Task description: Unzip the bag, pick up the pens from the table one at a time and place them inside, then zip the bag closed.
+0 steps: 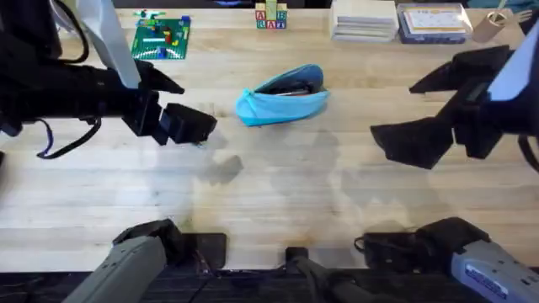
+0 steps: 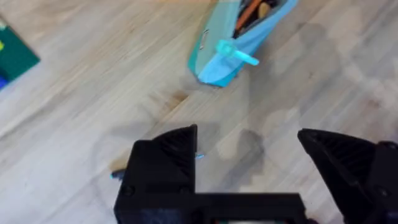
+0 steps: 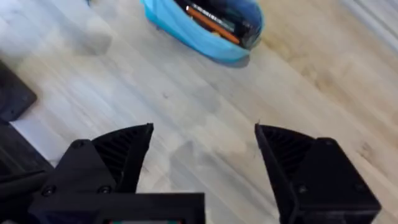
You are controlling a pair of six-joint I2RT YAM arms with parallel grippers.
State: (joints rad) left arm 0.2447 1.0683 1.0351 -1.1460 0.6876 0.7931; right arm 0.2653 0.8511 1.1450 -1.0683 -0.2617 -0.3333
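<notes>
The left end effector (image 1: 189,124) hangs over the table (image 1: 278,194) on the left side; its two black fingers (image 2: 165,158) are spread wide, and it holds nothing; a small thin thing with a blue tip lies on the wood just by one finger, too hidden to name. The right end effector (image 1: 421,114) hangs over the right side of the table; its fingers (image 3: 118,155) are also spread wide, and it holds nothing.

The bag (image 1: 282,95) lies on the table between the two end effectors, a bit farther back, and neither one touches it; it is light blue, and its zip is open; dark pens (image 3: 214,22) lie inside it, with something orange among them; a light blue zip pull (image 2: 236,53) sticks out at the bag's narrow end.

At the far edge of the table sit a green brick plate (image 1: 162,38), letter blocks (image 1: 270,17), and a clear box with a blue lid (image 1: 434,21).
</notes>
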